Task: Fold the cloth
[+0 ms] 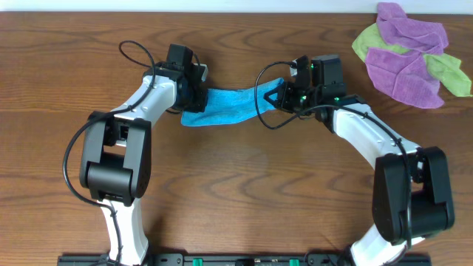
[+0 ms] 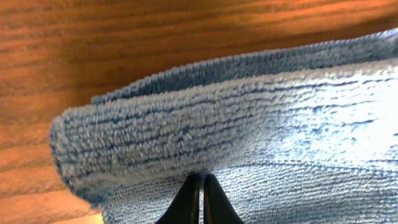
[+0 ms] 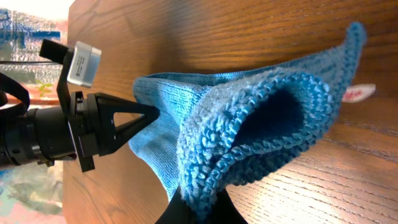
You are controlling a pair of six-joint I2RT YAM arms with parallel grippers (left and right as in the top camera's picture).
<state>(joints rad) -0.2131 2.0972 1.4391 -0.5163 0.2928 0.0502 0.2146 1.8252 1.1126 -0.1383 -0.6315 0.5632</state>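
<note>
Toward the far middle of the table [image 1: 244, 192], the cloth [image 1: 222, 108] is drawn out between both arms, bunched into a narrow blue band. Left gripper [image 1: 191, 94] is clamped tight on its left end, jaws nearly meeting through the doubled terry. Right gripper [image 1: 279, 96] pinches the right end, which curls into a loop, white tag [image 3: 360, 93] showing. Purple cloths [image 1: 406, 55] and lime-green cloths [image 1: 452, 72] sit heaped at the far right corner, well apart

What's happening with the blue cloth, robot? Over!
Left gripper shut on blue cloth, one end. Right gripper shut on the other. Cloth stretched between them. Purple and green cloths heaped apart.
</note>
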